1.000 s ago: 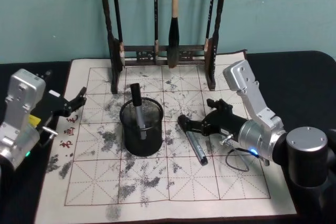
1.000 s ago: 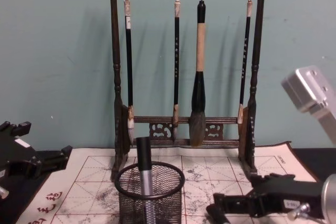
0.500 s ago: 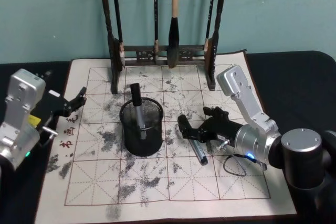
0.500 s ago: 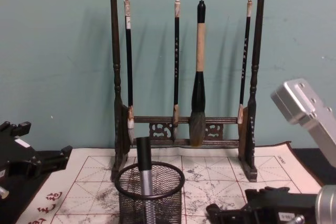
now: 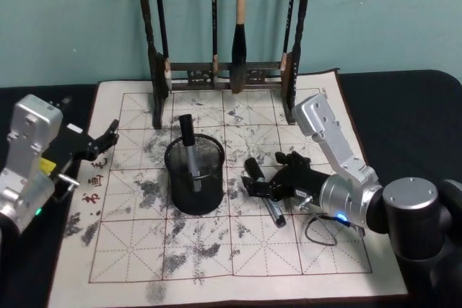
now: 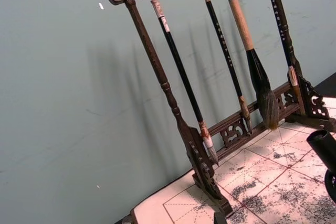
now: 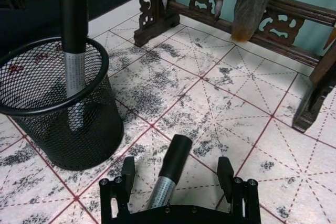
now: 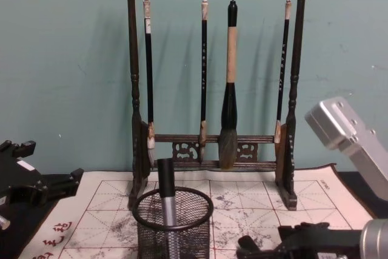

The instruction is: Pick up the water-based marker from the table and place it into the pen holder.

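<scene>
A water-based marker with a black cap and silver barrel lies on the cream gridded mat of the table, just right of the pen holder. My right gripper is low over it and open. In the right wrist view its fingers stand on either side of the marker, with the pen holder to the left. A second marker stands upright in the holder. My left gripper is parked open at the mat's left edge.
The tall dark wooden brush rack with several hanging brushes stands at the back of the mat, close behind the holder. Black tabletop surrounds the mat. In the chest view the holder sits in front of the rack.
My right gripper has moved left and sunk lower, so that its fingers now straddle the lying marker. The marker, the holder and the left arm have not moved.
</scene>
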